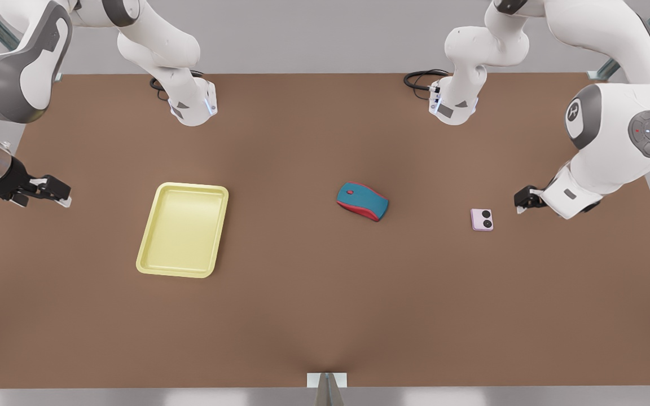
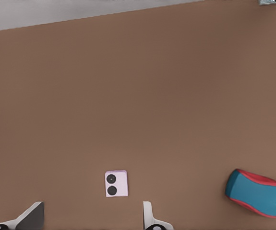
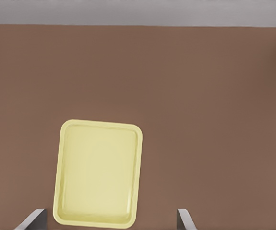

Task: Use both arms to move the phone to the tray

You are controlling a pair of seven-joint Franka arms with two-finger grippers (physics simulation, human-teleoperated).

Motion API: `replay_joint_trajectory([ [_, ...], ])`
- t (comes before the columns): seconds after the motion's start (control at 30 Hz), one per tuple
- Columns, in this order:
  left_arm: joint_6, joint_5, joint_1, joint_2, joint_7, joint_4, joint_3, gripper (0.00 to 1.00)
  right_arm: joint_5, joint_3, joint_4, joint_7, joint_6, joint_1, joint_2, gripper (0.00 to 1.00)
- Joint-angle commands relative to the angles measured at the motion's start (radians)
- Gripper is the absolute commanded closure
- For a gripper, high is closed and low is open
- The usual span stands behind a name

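The phone (image 1: 482,219) lies flat on the brown table (image 1: 302,304), face down with its two black circles showing, toward the front view's right and touching nothing. Just beside it, at the front view's right edge, the left gripper (image 1: 521,202) hangs well above the table with its fingers spread wide; in the left wrist view the phone (image 2: 115,184) sits between the two fingertips (image 2: 148,215) but a little ahead of them, not touched. The mouse (image 1: 362,201), teal and red, rests near the table's middle, between phone and tray and well apart from both. The tray (image 1: 183,229) lies toward the front view's left with nothing in it. The right gripper (image 1: 60,194) waits at the front view's left edge, beside the tray's far side, its fingers (image 3: 32,219) parted.
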Motion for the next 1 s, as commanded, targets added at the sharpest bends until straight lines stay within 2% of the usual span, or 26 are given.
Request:
replay_joint_trajectory([
  [0.0, 0.025, 0.002, 0.000, 0.001, 0.027, 0.000, 0.000, 0.00, -0.001, 0.002, -0.002, -0.023, 0.010, 0.006, -0.001, 0.00],
  [0.07, 0.036, -0.010, -0.001, 0.007, 0.025, -0.030, 0.006, 0.00, 0.006, 0.004, -0.005, -0.029, 0.008, 0.003, 0.002, 0.00],
  [0.17, 0.347, -0.013, -0.001, -0.005, 0.025, -0.308, 0.026, 0.00, -0.004, 0.002, -0.023, -0.024, 0.017, 0.003, -0.024, 0.00],
  [0.27, 0.661, -0.015, -0.001, -0.039, 0.028, -0.596, 0.034, 0.00, -0.004, 0.002, -0.115, -0.023, 0.033, 0.004, -0.086, 0.00],
  [0.3, 0.729, -0.015, -0.001, -0.037, 0.054, -0.667, 0.035, 0.00, -0.002, 0.002, -0.189, -0.021, 0.077, 0.000, -0.138, 0.00],
  [0.37, 0.886, -0.013, -0.001, -0.030, 0.084, -0.796, 0.040, 0.00, -0.004, 0.002, -0.167, -0.021, 0.082, 0.001, -0.119, 0.00],
  [0.5, 0.970, -0.013, -0.001, -0.008, 0.128, -0.885, 0.049, 0.00, -0.004, 0.004, -0.152, -0.023, 0.082, 0.008, -0.099, 0.00],
  [0.67, 1.031, -0.013, 0.000, 0.059, 0.128, -0.920, 0.103, 0.00, -0.004, 0.004, -0.152, -0.023, 0.083, 0.008, -0.098, 0.00],
  [0.97, 1.094, -0.012, -0.001, 0.138, 0.128, -0.949, 0.104, 0.00, -0.004, 0.004, -0.151, -0.024, 0.083, 0.009, -0.092, 0.00],
])
